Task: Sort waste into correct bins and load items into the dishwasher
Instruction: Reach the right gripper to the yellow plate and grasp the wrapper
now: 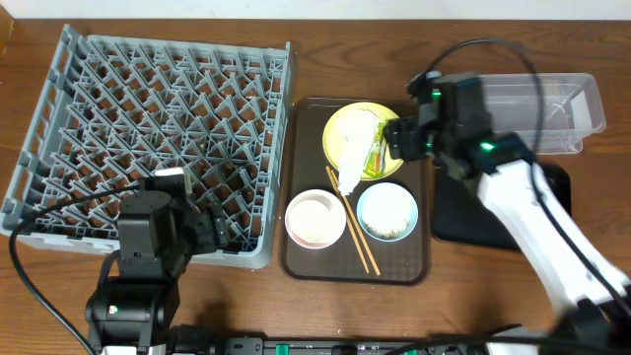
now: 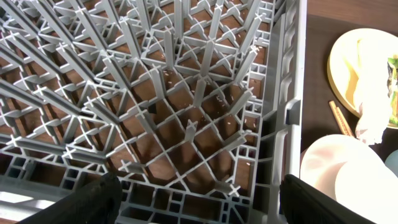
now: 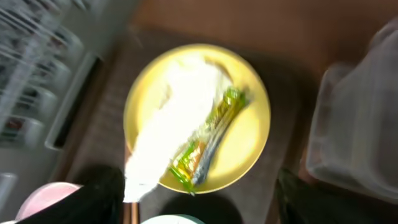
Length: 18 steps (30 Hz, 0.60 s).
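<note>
Status: nothing sorted or loaded yet
Left of serving tray (image 1: 414,261): left pincer (image 1: 212,229) open over empty dish rack (image 1: 148,118). On it: pink bowl (image 1: 315,218), blue bowl (image 1: 386,212), chopsticks (image 1: 351,231); farther, plate (image 1: 340,123) bearing napkin (image 1: 355,153), wrapper (image 1: 377,156); right pincer (image 1: 402,138) open, empty, above

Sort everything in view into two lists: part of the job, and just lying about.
Job: dish rack, yellow plate, napkin, wrapper, pink-white bowl, blue bowl, chopsticks, clear tub, black tray.
Lying about: brown serving tray, table.
</note>
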Motion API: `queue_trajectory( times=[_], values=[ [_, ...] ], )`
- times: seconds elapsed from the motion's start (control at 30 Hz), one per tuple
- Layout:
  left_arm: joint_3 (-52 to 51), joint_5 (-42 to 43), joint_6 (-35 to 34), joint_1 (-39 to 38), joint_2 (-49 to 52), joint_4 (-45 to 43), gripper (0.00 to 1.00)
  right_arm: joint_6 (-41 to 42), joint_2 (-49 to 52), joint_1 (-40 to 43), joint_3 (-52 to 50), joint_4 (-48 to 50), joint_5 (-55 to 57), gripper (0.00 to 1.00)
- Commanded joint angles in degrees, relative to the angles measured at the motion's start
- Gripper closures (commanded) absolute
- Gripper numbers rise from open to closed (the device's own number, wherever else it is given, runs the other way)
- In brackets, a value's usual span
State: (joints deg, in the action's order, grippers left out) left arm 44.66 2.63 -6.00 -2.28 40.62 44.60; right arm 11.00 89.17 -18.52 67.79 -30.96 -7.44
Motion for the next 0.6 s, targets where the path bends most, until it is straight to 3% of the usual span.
queue_trajectory(
  times=[0.0, 0.3, 0.4, 0.57],
  values=[
    [1.27, -0.13, -0.28, 0.07, -0.09, -0.07, 0.16, 5.84, 5.88, -1.68, 0.57, 0.52, 3.10, 0.30],
    [1.25, -0.15, -0.28, 0.07, 0.17, -0.07, 0.16, 11.78, 17.16, -4.81, 0.57, 3.50, 3.17, 0.43],
    [1.25, -0.15, -0.28, 0.07, 0.17, -0.07, 0.16, 15.28, 20.04, -4.81, 0.57, 3.63, 3.23, 0.55],
    [1.27, -0.13, -0.28, 0.07, 0.17, -0.07, 0.16, 18.16, 21.09, -4.79, 0.57, 5.31, 4.66, 0.88]
  ],
)
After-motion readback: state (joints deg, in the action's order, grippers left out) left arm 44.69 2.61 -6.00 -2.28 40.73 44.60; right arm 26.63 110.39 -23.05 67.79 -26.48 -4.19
